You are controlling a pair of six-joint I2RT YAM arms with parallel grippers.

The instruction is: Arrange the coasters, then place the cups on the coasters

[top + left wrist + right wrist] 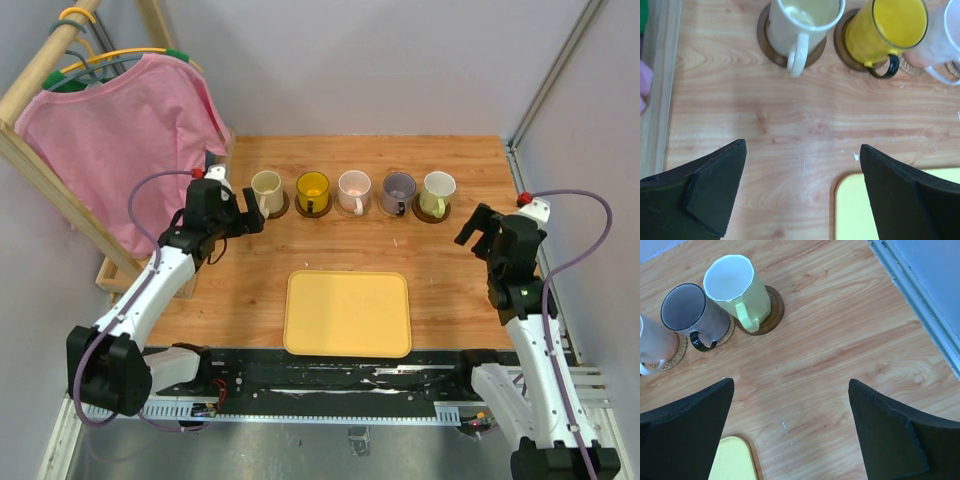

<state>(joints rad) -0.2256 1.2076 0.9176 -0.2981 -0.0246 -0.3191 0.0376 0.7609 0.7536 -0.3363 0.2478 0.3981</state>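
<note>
Five cups stand in a row at the back, each on its own coaster: cream, yellow, pinkish white, purple-grey, pale green. The left wrist view shows the cream cup on a dark coaster and the yellow cup on another. In the right wrist view the green cup sits on a dark coaster, the purple-grey cup on a tan one. My left gripper and right gripper are open, holding nothing, in front of the row's ends.
A yellow tray lies in the middle near the front edge. A pink shirt hangs on a wooden rack at the back left, close to my left arm. A metal frame rail runs along the right side.
</note>
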